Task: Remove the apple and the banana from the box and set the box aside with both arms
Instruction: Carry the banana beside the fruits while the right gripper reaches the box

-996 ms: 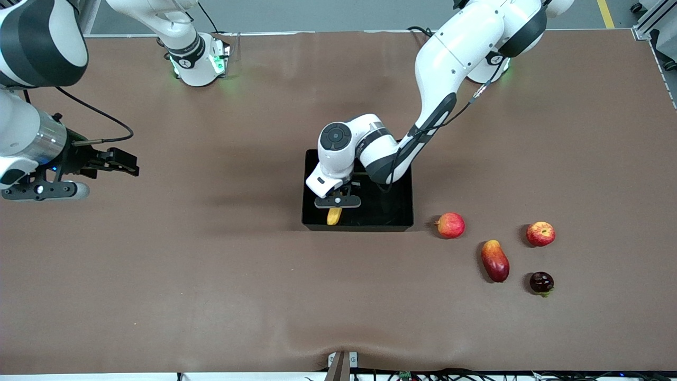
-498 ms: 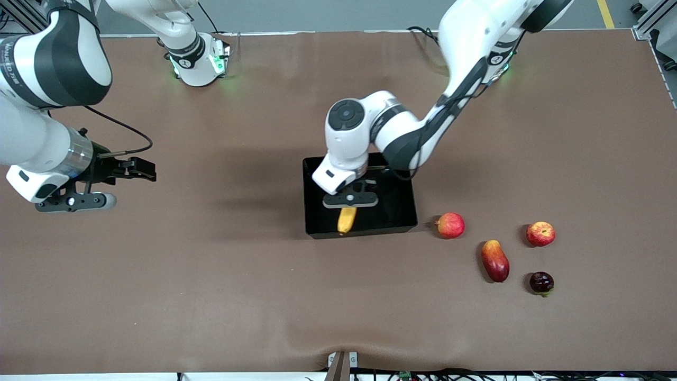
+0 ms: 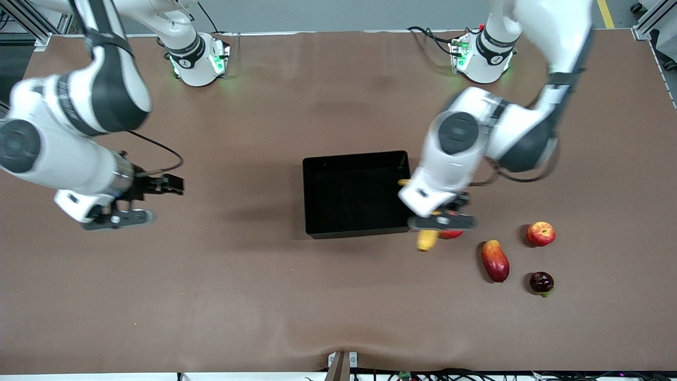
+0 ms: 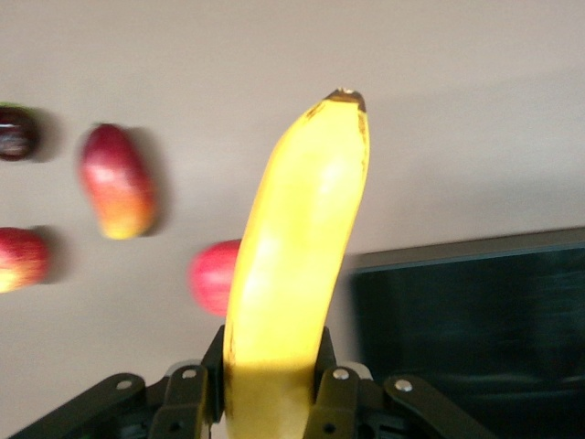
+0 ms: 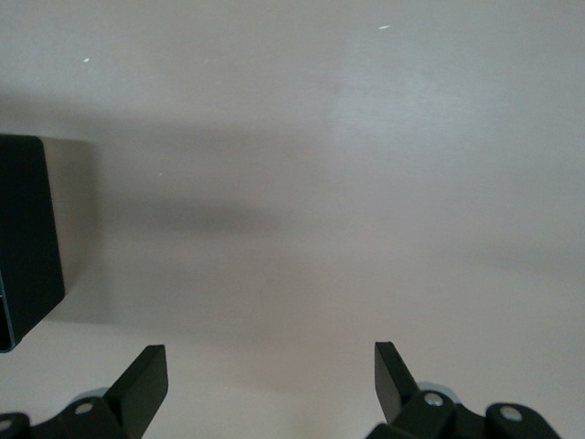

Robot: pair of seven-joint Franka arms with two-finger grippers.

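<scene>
My left gripper [image 3: 435, 222] is shut on the yellow banana [image 3: 426, 239], holding it in the air over the table just outside the black box [image 3: 354, 193], at the box's corner toward the left arm's end. In the left wrist view the banana [image 4: 297, 265] sticks out from between the fingers [image 4: 187, 402]. The box [image 4: 475, 329] holds nothing. The red apple [image 3: 540, 233] with yellowish streaks lies on the table toward the left arm's end. My right gripper [image 3: 168, 185] is open over bare table toward the right arm's end, its fingers [image 5: 146, 375] wide apart and empty.
A pinkish-red round fruit [image 3: 452, 234] lies mostly hidden under the left hand. A red-and-orange mango [image 3: 495, 260] and a dark round fruit [image 3: 541, 282] lie near the apple, nearer to the front camera. The box's corner [image 5: 27, 238] shows in the right wrist view.
The left arm has lifted the banana out of the box and swung it toward the left arm's end. The right arm has moved closer to the box.
</scene>
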